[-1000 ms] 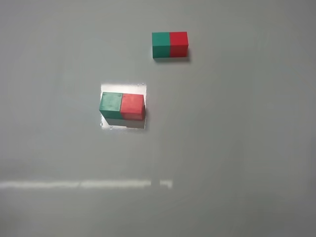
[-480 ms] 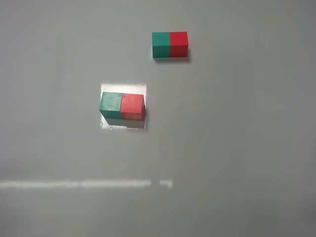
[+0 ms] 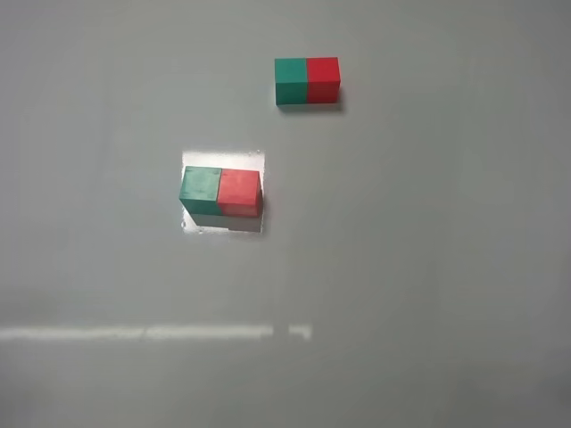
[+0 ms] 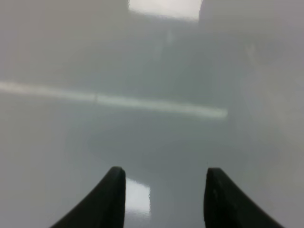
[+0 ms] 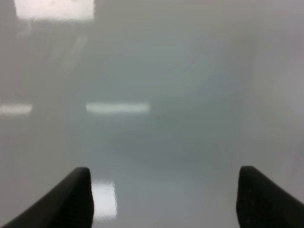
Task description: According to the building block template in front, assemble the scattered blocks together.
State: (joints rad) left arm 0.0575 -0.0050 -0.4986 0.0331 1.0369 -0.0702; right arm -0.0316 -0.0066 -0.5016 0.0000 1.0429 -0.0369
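The building block template [image 3: 307,80], a teal-green and red bar, lies at the far middle of the table. Nearer and to the left, the scattered blocks lie side by side and touching: the green cube [image 3: 201,185] on the left, the red cube [image 3: 239,189] on the right. Neither gripper shows in the exterior view. In the left wrist view my left gripper [image 4: 165,178] hangs over bare table, its dark fingertips drawn in, holding nothing. My right gripper [image 5: 164,178] stands wide open over bare table, also holding nothing. No block appears in either wrist view.
A bright patch of reflected light [image 3: 243,159] frames the two cubes. A thin light streak [image 3: 152,333] crosses the grey table [image 3: 428,267] nearer the front.
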